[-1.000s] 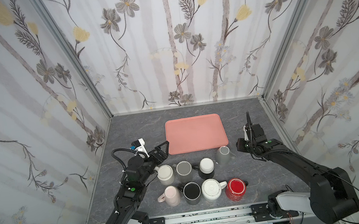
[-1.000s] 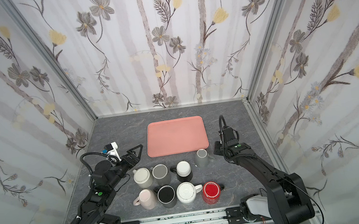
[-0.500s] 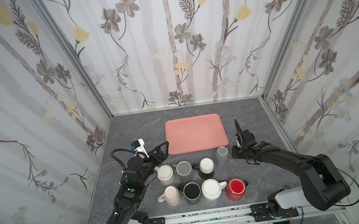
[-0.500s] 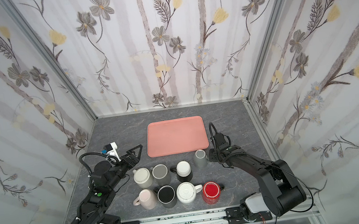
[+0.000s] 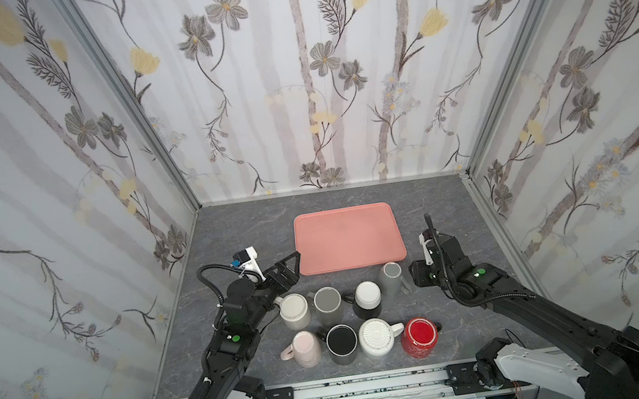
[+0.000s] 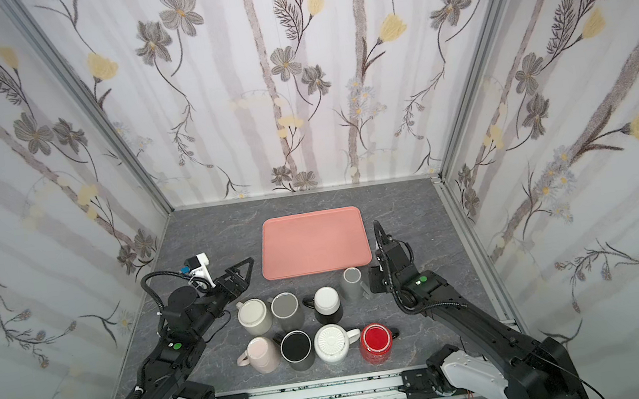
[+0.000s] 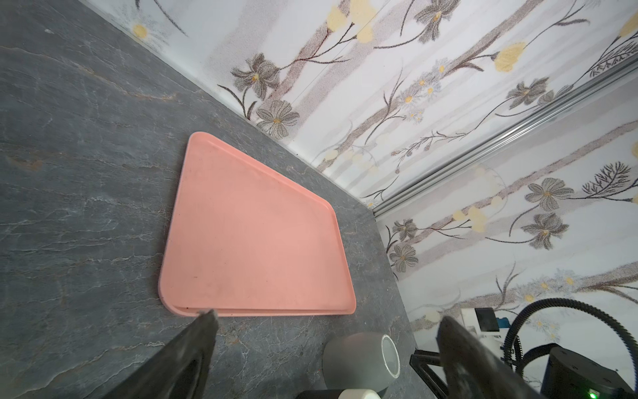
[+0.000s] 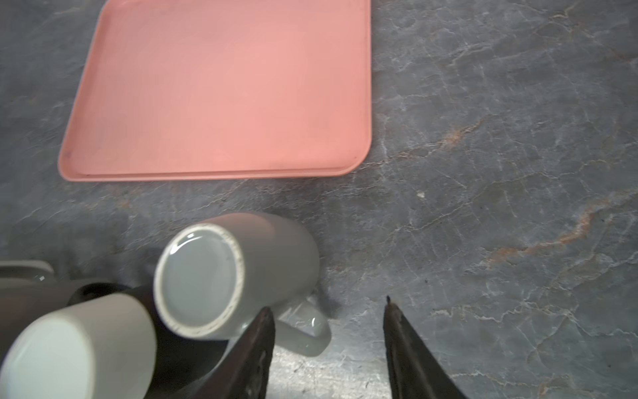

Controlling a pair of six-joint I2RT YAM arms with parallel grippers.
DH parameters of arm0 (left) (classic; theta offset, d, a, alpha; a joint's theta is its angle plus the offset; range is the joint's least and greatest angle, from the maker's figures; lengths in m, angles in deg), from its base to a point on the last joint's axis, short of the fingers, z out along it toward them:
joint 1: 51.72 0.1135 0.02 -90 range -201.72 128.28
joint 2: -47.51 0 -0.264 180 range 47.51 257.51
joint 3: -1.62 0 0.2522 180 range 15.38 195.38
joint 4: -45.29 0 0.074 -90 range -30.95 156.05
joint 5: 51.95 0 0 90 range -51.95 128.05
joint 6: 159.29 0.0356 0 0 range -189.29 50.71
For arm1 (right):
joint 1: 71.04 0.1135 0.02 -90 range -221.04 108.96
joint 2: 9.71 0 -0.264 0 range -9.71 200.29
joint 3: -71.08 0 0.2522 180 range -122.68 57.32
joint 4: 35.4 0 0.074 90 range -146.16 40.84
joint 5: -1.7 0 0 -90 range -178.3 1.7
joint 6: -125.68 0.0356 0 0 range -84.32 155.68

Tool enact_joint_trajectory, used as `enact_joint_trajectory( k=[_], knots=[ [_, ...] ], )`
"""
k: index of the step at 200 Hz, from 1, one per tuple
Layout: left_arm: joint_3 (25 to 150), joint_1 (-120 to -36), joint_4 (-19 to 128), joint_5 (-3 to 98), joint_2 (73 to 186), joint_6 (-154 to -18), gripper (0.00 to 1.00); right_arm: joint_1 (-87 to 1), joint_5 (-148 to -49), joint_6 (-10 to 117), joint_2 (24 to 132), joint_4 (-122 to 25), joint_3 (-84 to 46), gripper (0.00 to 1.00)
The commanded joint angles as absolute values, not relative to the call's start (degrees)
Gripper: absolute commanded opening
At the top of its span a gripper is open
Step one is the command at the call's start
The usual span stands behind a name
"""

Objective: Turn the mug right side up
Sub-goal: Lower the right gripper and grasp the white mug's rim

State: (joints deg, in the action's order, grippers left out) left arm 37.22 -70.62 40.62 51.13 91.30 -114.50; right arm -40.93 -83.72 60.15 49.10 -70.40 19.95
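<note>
The grey mug (image 5: 390, 279) (image 6: 352, 282) (image 8: 248, 255) (image 7: 359, 359) stands base up on the table, just in front of the pink tray's right corner. Its handle (image 8: 305, 330) points at my right gripper (image 8: 328, 305) (image 5: 414, 278) (image 6: 370, 282). That gripper is open and well above the table at the mug's right side. One finger (image 8: 260, 345) is near the handle and the other stands clear of it over bare table. My left gripper (image 7: 326, 317) (image 5: 291, 271) (image 6: 244, 275) hangs wide open and empty left of the tray.
A pink tray (image 5: 348, 236) lies behind the mugs. Left of the grey mug stand a black-and-white mug (image 5: 366, 299), a grey one (image 5: 328, 304) and a cream one (image 5: 294, 310). In front are pink (image 5: 306, 347), black (image 5: 341, 342), white (image 5: 377, 337) and red (image 5: 420, 334) mugs.
My right gripper has moved left, towards the grey mug's handle. Its jaws narrowed and then widened a little. The left arm has not moved.
</note>
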Motion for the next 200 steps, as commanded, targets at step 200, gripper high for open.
enact_joint_trajectory(
  k=[200],
  knots=[
    [38.05, -70.58, 40.62, 50.42, 91.72, -115.02, 1.0, -34.24, -84.07, 52.1, 64.58, -71.33, 16.5, 0.33]
  ],
)
